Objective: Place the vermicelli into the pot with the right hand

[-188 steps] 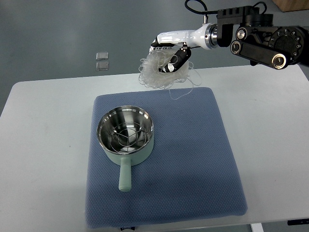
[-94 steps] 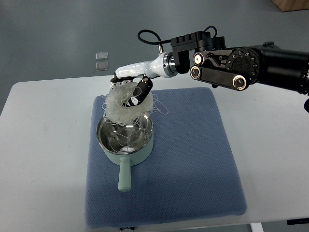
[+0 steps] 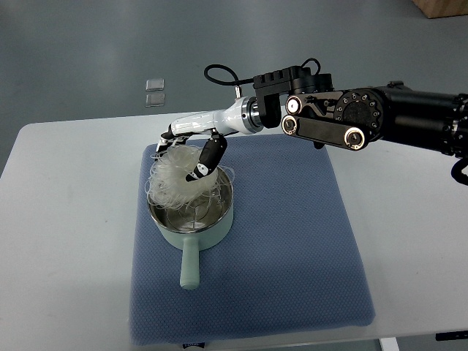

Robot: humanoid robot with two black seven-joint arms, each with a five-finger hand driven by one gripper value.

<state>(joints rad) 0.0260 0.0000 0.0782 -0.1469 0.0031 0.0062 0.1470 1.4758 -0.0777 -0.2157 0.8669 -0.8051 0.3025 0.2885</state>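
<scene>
Item: vermicelli (image 3: pixel 174 175), gripped in my right hand (image 3: pixel 191 146) fingers, lowered over pot (image 3: pixel 191 207); release outstanding, I judge.

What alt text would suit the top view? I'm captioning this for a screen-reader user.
The robot's right hand, reaching in from the right, holds a tangled bundle of translucent vermicelli over a pale green pot, the strands reaching down into its steel bowl. The pot sits on a blue mat on a white table, handle toward the camera.
</scene>
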